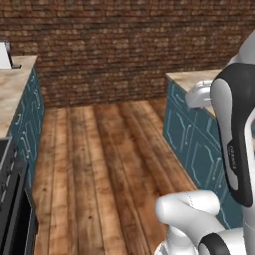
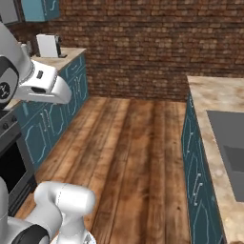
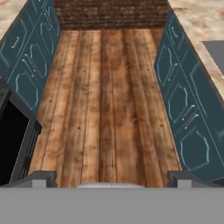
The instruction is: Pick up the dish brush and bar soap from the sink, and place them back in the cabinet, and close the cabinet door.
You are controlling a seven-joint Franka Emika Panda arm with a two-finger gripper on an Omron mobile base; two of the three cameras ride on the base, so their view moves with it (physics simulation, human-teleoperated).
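Note:
The sink (image 2: 224, 138) is a dark grey basin set in the right-hand counter, cut off by the frame's right edge; a grey corner of the sink (image 3: 216, 50) also shows in the hand view. No dish brush or bar soap can be seen in the part of the basin that shows. The bottom of a teal wall-hung cabinet (image 2: 40, 8) shows at the top left above the left counter; I can make out part of its door. My gripper (image 3: 112, 179) hangs open over the wooden floor, its two dark fingertips (image 3: 43, 178) wide apart with nothing between them.
Low teal cupboards (image 3: 183, 100) line both sides of a wooden-floor aisle (image 2: 138, 152). A black oven (image 3: 13, 140) stands at the near left. A white appliance (image 2: 47, 45) sits on the left counter. A brick wall (image 1: 124, 45) closes the far end.

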